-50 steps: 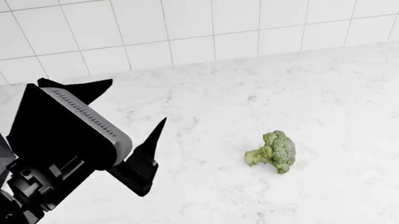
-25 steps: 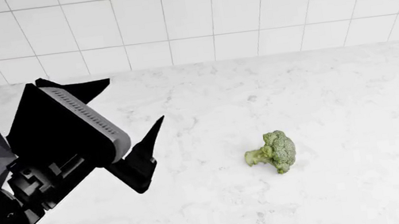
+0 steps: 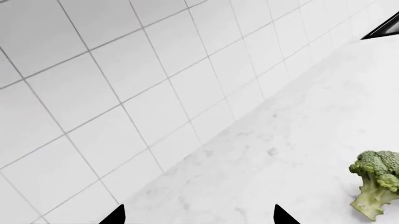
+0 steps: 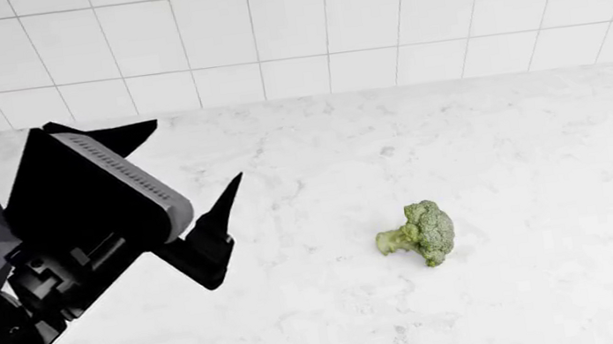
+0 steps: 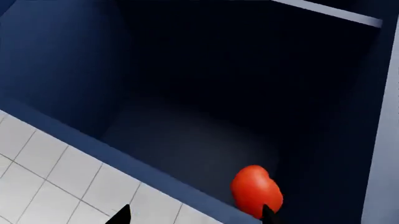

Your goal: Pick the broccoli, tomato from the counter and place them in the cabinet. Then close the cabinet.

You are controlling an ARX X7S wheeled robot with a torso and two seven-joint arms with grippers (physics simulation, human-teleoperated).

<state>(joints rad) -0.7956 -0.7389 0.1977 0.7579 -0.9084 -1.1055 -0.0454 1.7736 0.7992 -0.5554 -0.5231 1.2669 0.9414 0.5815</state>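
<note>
One broccoli (image 4: 419,233) lies on its side on the white counter (image 4: 519,162), its long axis running left to right, pale stem pointing left and lumpy head right. It sits right of and farther off than the left gripper (image 4: 153,174), well apart from it, with bare marble between them. That gripper hangs over the counter's left part with its two black fingers (image 4: 211,238) spread wide and nothing between them. One tomato (image 5: 256,191) rests inside the dark blue cabinet (image 5: 74,70), near its front edge. In the right wrist view the right gripper (image 5: 194,215) shows only two fingertips, set apart, one tip just in front of the tomato; no grip shows.
</note>
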